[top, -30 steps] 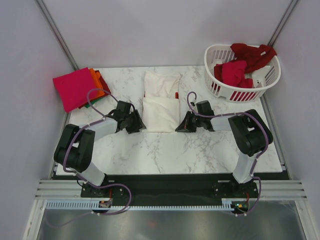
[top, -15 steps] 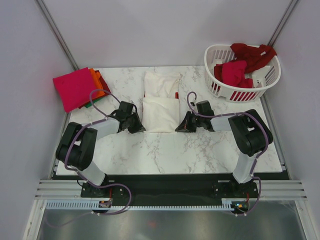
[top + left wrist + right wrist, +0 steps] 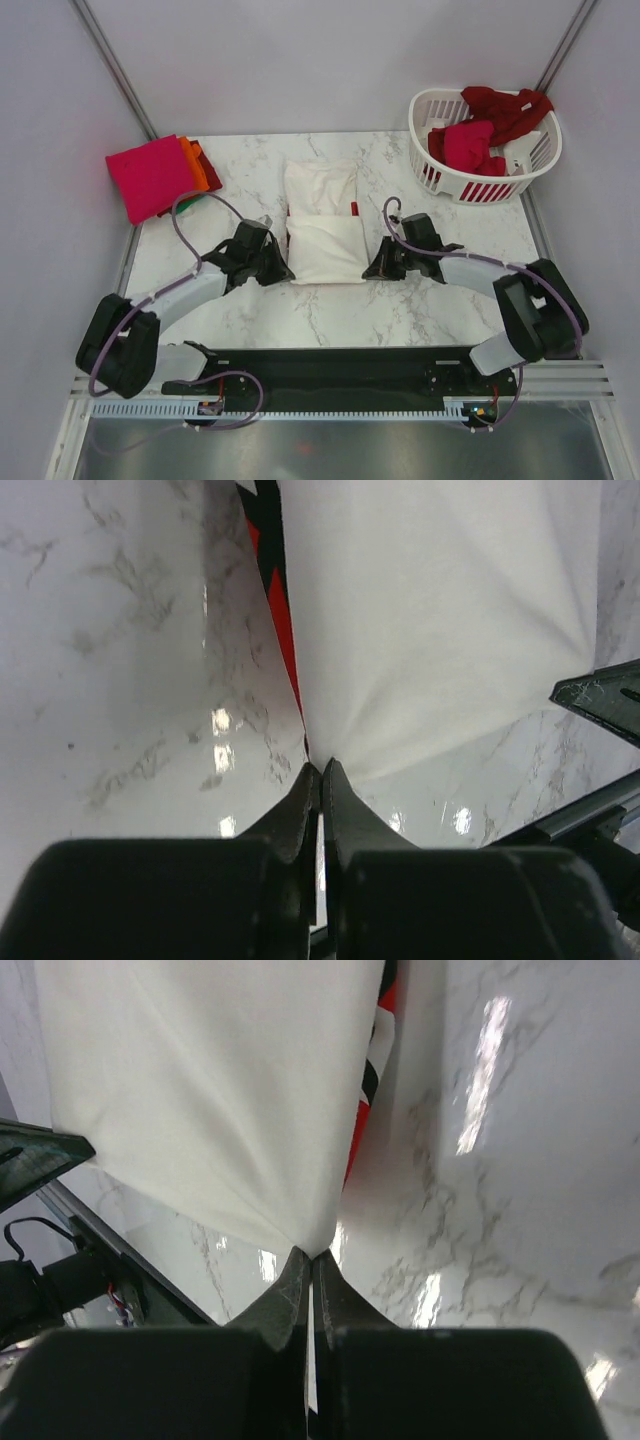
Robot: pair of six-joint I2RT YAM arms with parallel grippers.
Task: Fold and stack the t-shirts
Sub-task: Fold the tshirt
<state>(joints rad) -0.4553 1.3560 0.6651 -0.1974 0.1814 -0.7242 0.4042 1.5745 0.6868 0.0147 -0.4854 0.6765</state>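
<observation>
Your cream-white t-shirt lies with its far part on the counter and its near edge held up off it, left of the white laundry basket and nearer to you than it. Your left fingers are pressed together on the shirt's near corner on the side away from the basket. Your right fingers are pinched tight on the near corner on the basket's side. At both pinches the cloth fans out in creases, and a red and black edge shows beside the white. The basket holds a red t-shirt and a dark red t-shirt draped over its rim. Well to the basket's left sits a folded stack: a magenta-pink t-shirt on top, with an orange t-shirt and a green t-shirt peeking out beneath.
</observation>
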